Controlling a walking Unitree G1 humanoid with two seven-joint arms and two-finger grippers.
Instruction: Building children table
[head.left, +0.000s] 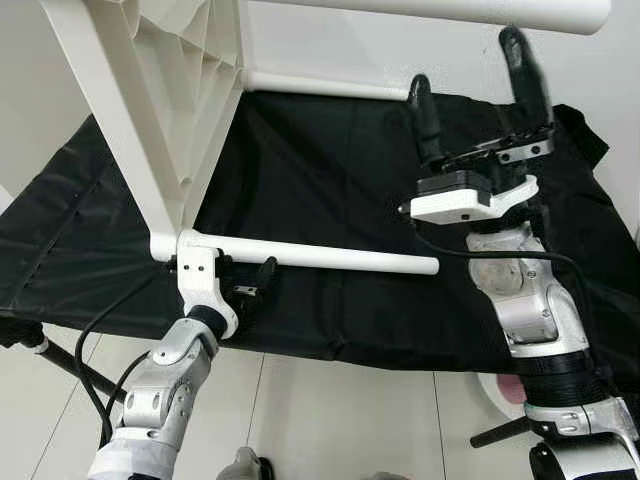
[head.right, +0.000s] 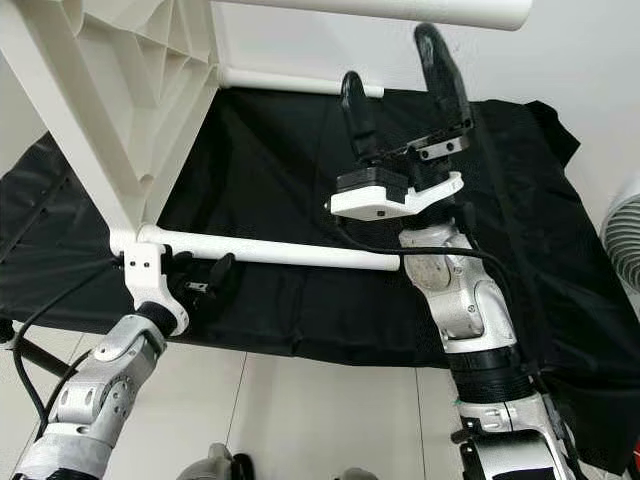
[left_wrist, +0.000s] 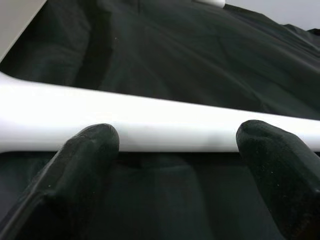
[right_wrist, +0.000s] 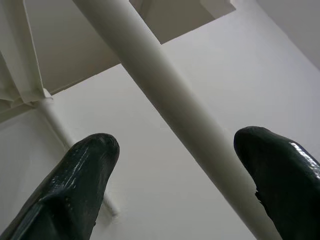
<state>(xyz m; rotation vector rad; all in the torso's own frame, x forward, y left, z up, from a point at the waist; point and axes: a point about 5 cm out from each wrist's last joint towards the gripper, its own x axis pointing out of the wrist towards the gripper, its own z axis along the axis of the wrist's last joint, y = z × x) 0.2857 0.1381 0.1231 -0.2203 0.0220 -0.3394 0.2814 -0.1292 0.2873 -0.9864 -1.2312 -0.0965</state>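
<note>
The white table top (head.left: 150, 110) is tipped on its side over the black sheet (head.left: 330, 180); the left gripper (head.left: 245, 285) sits with fingers spread just under the near leg (head.left: 310, 255) close to its socket, gripping nothing, and the right gripper (head.left: 475, 90) is raised with its 2 fingers wide apart, empty, pointing at the upper leg (head.left: 450, 10). Main risk, I'd say: nothing is clamped, so a nudge from either arm could knock a leg loose or tip the top over. No containers in view.
</note>
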